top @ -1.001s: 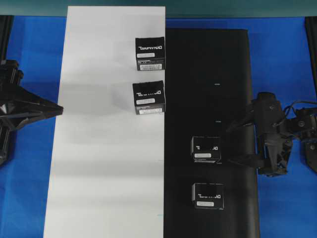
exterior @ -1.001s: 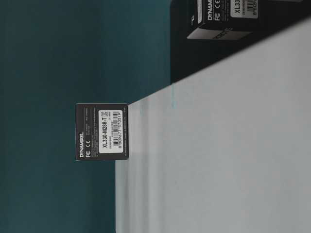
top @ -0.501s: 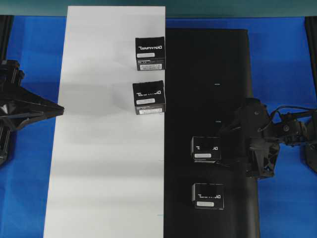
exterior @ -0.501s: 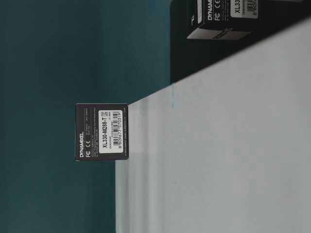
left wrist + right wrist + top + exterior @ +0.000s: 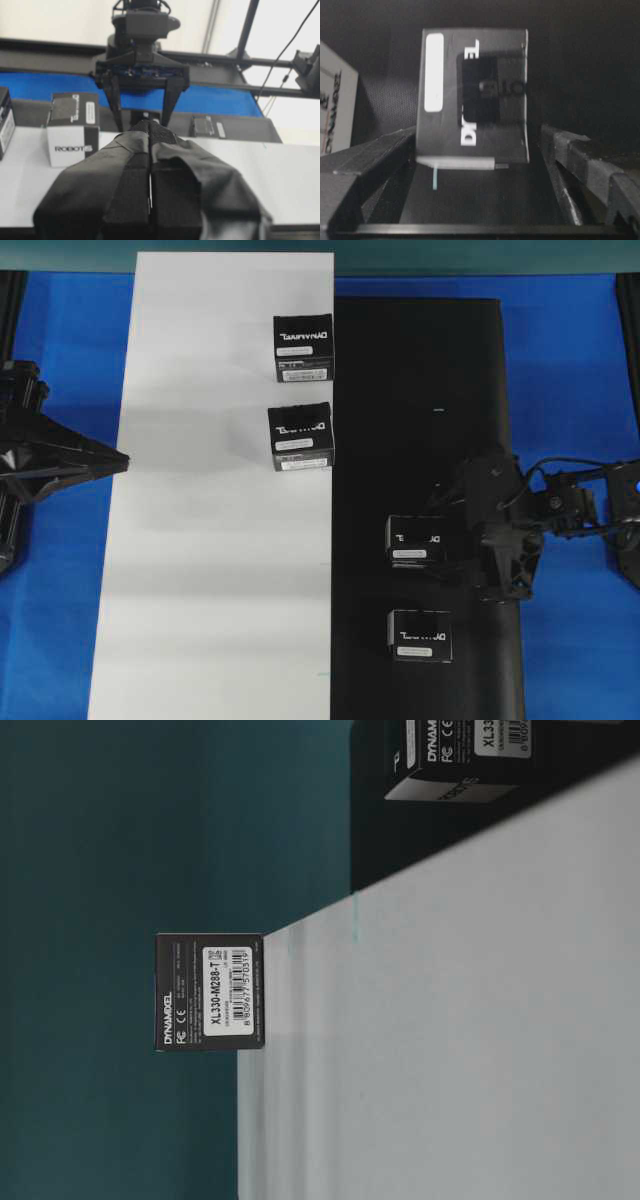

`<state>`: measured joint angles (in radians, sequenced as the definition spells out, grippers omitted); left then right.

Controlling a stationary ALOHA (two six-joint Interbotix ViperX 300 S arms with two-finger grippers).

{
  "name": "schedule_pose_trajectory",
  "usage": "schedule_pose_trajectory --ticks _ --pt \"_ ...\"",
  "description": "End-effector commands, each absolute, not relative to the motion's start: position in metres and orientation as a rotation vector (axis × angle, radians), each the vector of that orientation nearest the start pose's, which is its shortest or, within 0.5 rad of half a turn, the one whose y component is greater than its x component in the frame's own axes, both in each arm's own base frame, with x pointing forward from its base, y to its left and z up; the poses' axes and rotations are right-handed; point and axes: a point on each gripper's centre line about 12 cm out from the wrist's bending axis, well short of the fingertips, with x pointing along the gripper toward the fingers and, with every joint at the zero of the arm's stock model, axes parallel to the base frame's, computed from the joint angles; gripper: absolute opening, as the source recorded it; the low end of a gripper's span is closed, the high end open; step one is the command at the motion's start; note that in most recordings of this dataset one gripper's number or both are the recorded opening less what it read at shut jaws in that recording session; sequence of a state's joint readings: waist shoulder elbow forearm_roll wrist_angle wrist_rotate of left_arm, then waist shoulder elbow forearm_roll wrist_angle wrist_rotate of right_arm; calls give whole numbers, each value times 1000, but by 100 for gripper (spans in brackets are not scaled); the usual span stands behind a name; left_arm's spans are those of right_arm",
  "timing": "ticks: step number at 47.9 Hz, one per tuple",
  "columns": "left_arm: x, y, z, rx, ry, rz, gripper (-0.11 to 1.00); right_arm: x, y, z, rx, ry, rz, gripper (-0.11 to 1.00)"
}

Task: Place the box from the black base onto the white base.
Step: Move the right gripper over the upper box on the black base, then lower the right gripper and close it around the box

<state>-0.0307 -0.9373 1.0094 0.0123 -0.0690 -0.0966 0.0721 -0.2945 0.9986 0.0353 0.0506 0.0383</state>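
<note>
The box (image 5: pixel 416 540) nearest my right gripper lies on the black base (image 5: pixel 420 390); it is black with white lettering and a white label strip. My right gripper (image 5: pixel 440 533) is open, one finger on either side of the box's near end (image 5: pixel 472 95), apart from it. A second box (image 5: pixel 420 634) lies lower on the black base. Two more boxes (image 5: pixel 303 348) (image 5: pixel 301 437) stand on the white base (image 5: pixel 220 540). My left gripper (image 5: pixel 112 462) is shut and empty at the white base's left edge.
Blue tabletop (image 5: pixel 570 350) surrounds both sheets. The table-level view is turned sideways and shows one box (image 5: pixel 210 990) on the white base (image 5: pixel 450 1020) and another (image 5: pixel 470 760) on the black base. The left wrist view faces the right arm (image 5: pixel 142 75) across the sheets.
My right gripper has moved left over the black base, and its open fingers now flank the upper box there. The left arm and all boxes have stayed still.
</note>
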Motion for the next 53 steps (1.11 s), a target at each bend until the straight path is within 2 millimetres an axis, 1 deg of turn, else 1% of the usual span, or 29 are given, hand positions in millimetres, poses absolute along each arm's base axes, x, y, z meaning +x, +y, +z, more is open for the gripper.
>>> schedule_pose_trajectory --ticks 1,10,24,32,36,42,44,47,53 --pt "213 -7 341 -85 -16 -32 -7 291 22 154 46 740 42 100" --pt "213 -7 341 -86 -12 -34 -7 300 22 152 47 714 42 100" --pt "212 -7 341 -88 -15 -35 -7 301 22 151 52 712 39 100" --pt "212 -7 341 -86 -6 -35 -7 300 22 150 85 718 27 99" --pt "212 -7 341 -86 -6 -35 -7 301 22 151 108 716 18 93" --pt "211 -7 341 -86 -9 -33 -7 301 23 152 135 709 11 70" --pt "211 -7 341 -88 -8 -35 -7 301 23 152 136 708 12 65" --pt "210 -7 341 -86 -3 -35 -7 302 25 153 138 704 16 61" --pt "210 -7 340 -86 2 -36 -7 302 27 160 146 692 21 59"
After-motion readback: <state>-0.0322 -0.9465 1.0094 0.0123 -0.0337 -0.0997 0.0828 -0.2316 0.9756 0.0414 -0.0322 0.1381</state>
